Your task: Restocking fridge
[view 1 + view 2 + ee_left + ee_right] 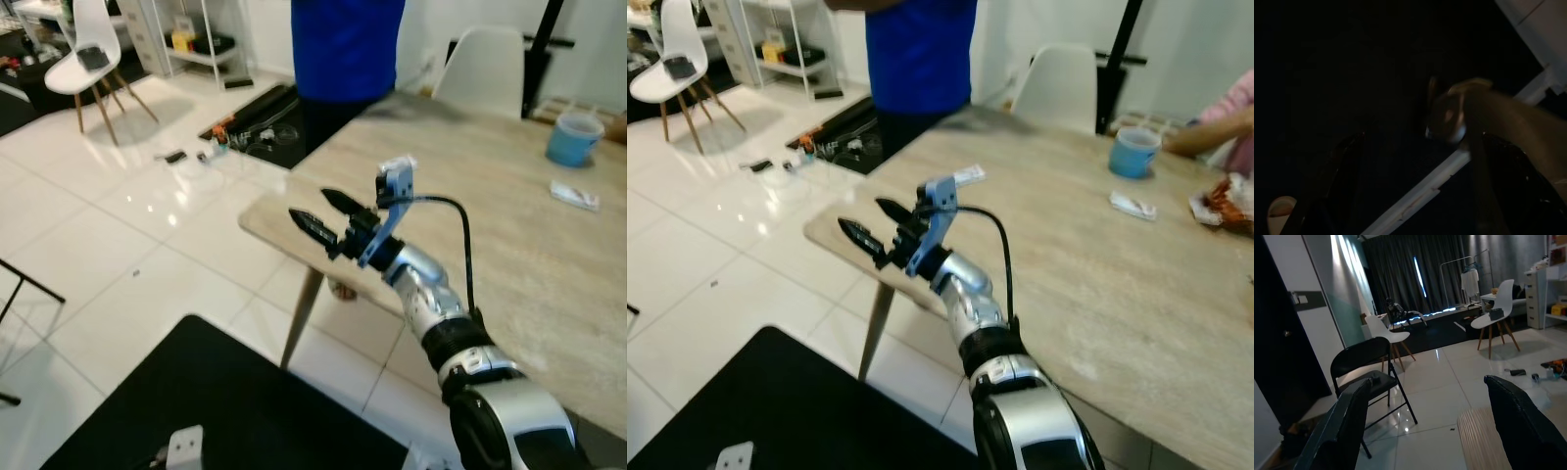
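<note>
My right gripper (312, 206) is raised over the near left corner of a light wooden table (509, 245). Its two black fingers are open with nothing between them. The right wrist view looks past those fingers (1523, 426) at the table corner (1481, 440) and a tiled room beyond. The left wrist view is very dark; two black fingers (1342, 176) stand apart with nothing held, and a blurred tan shape (1498, 117) lies past them. I see no fridge and no goods for it.
A person in a blue top (348, 44) stands at the table's far edge. A pink-sleeved arm (1220, 122) rests at the right. A blue cup (573, 137) and a small packet (574, 196) sit on the table. A black surface (196, 401) lies below; white chairs (88, 54) and a black folding chair (1371, 367) stand on the tiles.
</note>
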Controlling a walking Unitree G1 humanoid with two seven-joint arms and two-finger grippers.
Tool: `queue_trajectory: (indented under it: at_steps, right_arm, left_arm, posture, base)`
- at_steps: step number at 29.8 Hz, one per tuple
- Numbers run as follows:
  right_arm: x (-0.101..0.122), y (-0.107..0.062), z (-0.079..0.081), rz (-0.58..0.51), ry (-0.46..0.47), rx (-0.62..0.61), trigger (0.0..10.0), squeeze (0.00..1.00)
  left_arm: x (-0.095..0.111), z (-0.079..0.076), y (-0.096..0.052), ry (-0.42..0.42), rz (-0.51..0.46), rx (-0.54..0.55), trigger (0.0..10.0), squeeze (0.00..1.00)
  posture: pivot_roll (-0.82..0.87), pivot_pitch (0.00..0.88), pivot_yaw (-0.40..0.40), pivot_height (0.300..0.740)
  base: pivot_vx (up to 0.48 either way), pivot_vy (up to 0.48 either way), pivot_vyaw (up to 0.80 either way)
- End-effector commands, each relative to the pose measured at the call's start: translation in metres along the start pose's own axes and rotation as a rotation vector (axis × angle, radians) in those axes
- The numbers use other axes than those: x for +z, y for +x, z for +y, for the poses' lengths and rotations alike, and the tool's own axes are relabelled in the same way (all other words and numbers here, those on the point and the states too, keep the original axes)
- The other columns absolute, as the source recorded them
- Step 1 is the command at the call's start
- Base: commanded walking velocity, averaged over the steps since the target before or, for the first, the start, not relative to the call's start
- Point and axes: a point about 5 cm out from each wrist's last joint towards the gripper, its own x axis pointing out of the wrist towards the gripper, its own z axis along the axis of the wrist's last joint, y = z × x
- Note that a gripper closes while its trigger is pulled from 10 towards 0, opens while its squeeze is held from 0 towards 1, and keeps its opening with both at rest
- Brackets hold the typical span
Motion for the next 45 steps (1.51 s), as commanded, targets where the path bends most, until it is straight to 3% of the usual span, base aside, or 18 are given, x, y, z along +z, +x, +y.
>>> queue_trajectory:
  at_steps: [1, 15, 24, 30, 40, 45]
  right_arm:
    - [-0.001, 0.008, 0.006, 0.007, 0.004, 0.010, 10.0, 0.00]
    - [-0.005, 0.003, -0.005, 0.056, 0.016, -0.094, 10.0, 0.00]
    - [0.002, 0.004, -0.008, 0.012, 0.015, -0.121, 10.0, 0.00]
    - [0.006, 0.006, -0.010, 0.011, -0.002, -0.154, 10.0, 0.00]
    - [0.006, 0.005, -0.017, 0.079, -0.090, -0.235, 10.0, 0.00]
    - [0.017, 0.006, -0.029, 0.140, -0.184, -0.389, 10.0, 0.00]
  left_arm:
    - [-0.003, 0.003, -0.001, 0.014, 0.009, 0.012, 10.0, 0.00]
    - [-0.005, 0.008, -0.002, 0.008, 0.013, 0.038, 10.0, 0.00]
    - [-0.004, 0.007, -0.002, 0.026, 0.005, 0.030, 10.0, 0.00]
    - [-0.003, 0.007, -0.001, 0.026, -0.003, 0.042, 10.0, 0.00]
    - [-0.010, 0.005, -0.002, 0.040, 0.012, 0.033, 10.0, 0.00]
    - [-0.018, 0.008, -0.004, 0.050, 0.020, 0.036, 10.0, 0.00]
  posture:
    - [0.06, 0.000, 0.015, 0.740]
    - [0.05, 0.000, 0.013, 0.740]
    - [0.05, 0.000, 0.011, 0.740]
    - [0.05, 0.000, 0.006, 0.740]
    - [0.05, 0.000, 0.004, 0.740]
    - [0.04, 0.007, -0.014, 0.740]
  base:
    - [0.304, 0.000, 0.00]
    - [0.217, 0.000, -0.14]
    - [0.000, 0.000, -0.26]
    - [0.000, -0.450, 0.00]
    - [0.000, 0.000, 0.00]
    - [0.000, 0.000, 0.00]
